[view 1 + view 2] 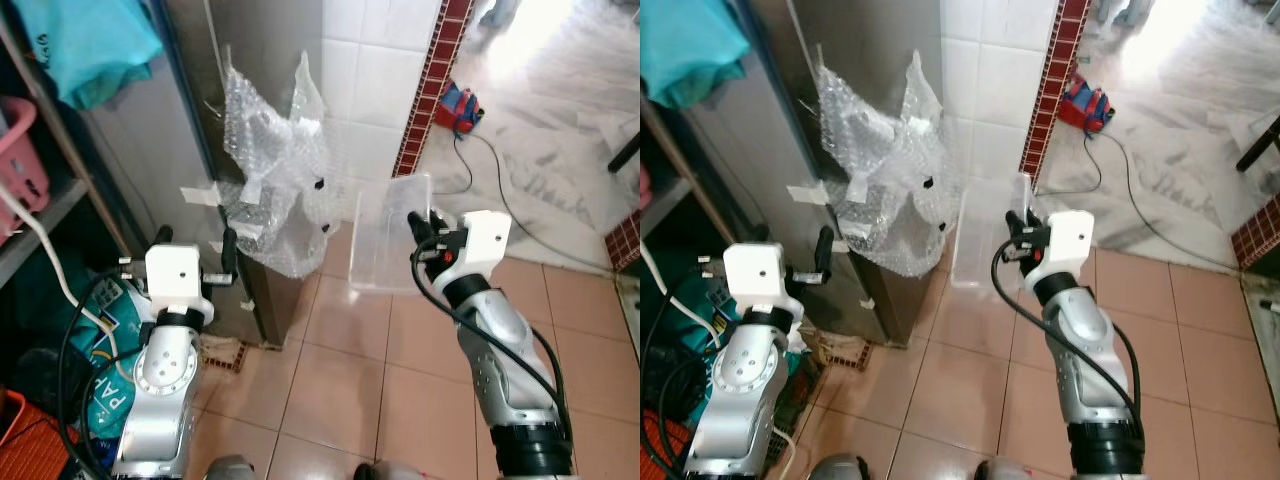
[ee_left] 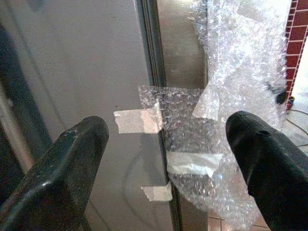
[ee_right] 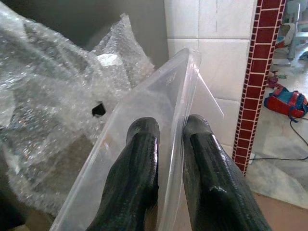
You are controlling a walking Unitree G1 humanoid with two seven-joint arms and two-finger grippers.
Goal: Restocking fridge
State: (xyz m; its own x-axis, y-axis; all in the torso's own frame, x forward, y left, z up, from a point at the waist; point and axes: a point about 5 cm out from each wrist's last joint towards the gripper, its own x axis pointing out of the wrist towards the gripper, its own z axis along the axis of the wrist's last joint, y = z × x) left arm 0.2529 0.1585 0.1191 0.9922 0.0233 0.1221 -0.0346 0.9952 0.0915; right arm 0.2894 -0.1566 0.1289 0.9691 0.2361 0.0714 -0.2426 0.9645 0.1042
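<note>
Your right gripper (image 3: 168,144) is clamped on the rim of the clear bin (image 1: 385,240), held off the floor beside the wrapped fridge (image 1: 250,120). Your left gripper (image 2: 163,144) is spread wide at the fridge's taped seam. Keep the bin level; clear the bubble wrap (image 1: 275,170) first.

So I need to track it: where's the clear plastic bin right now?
The clear plastic bin is held up off the tiled floor in the right gripper, pinched by one wall, right of the bubble wrap taped to the fridge.
</note>
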